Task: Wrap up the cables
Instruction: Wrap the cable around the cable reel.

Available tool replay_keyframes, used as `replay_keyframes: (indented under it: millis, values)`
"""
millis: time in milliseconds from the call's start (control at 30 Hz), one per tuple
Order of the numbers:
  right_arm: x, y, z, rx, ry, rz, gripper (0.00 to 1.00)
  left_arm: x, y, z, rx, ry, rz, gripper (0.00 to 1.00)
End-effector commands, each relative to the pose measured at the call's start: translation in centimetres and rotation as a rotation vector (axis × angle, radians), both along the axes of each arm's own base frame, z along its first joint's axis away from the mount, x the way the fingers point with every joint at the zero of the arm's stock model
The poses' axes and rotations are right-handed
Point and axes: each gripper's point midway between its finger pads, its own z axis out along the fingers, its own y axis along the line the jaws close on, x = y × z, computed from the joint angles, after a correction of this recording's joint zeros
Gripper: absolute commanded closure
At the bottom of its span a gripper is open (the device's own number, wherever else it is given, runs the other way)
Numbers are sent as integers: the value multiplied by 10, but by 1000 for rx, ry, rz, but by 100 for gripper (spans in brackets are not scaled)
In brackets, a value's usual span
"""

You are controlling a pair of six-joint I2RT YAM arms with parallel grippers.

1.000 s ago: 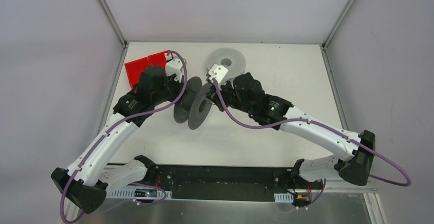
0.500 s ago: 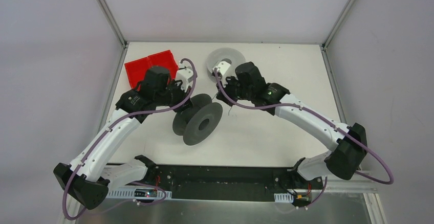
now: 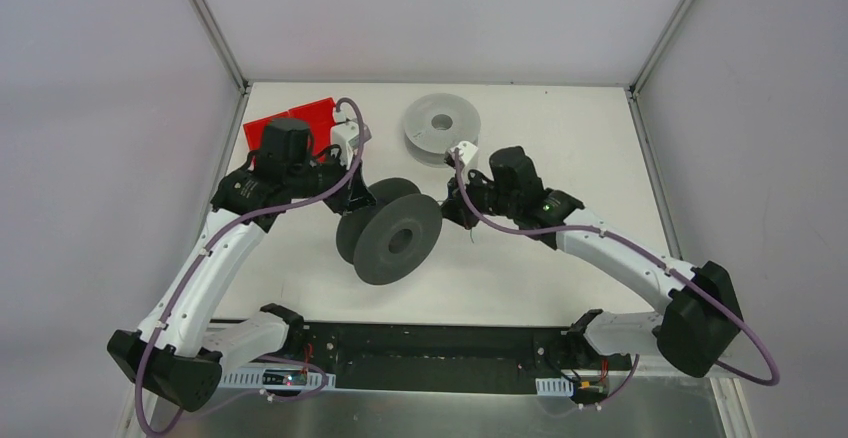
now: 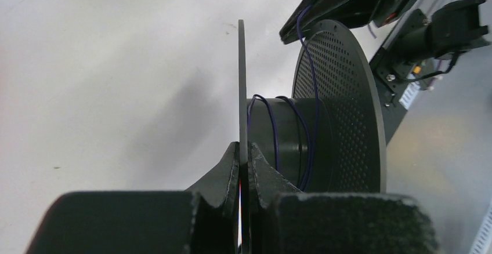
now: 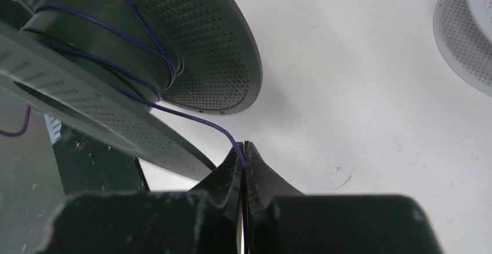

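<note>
Your left gripper (image 4: 244, 152) is clenched on the thin rim of one flange of the dark grey perforated plastic spool (image 3: 390, 241), which it holds up in the air. The thin dark purple cable (image 5: 204, 120) loops loosely around that spool's hub. From there it runs to your right gripper (image 5: 244, 149), just beside the spool, whose jaws pinch it tight. A pale grey spool (image 3: 441, 126) lies flat beyond the dark one.

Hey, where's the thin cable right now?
In the right wrist view, the cable loops round the dark spool at upper left and runs into the right gripper, which pinches it.
</note>
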Motion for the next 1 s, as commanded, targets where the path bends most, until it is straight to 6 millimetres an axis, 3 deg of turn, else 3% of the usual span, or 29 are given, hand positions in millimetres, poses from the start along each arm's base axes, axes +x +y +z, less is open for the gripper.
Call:
replay_keyframes:
  millis: [0,167,267,467,667,967]
  values:
    - [3,9,35,232,-149,-11,96,-2,-16,40,-196,8,-69,100]
    - [7,5,35,285,-215,-50,92,2,-19,49,-258,8,-55,100]
    - [-2,8,39,346,-214,-18,91,7,-21,57,-301,22,-40,100]
    - [-4,5,59,501,-213,-83,96,20,-25,70,-410,32,34,100]
    - [-4,1,77,661,-205,-137,94,34,-27,88,-564,56,132,100]
    - [4,-7,72,654,-182,-221,86,51,-19,83,-635,61,226,100]
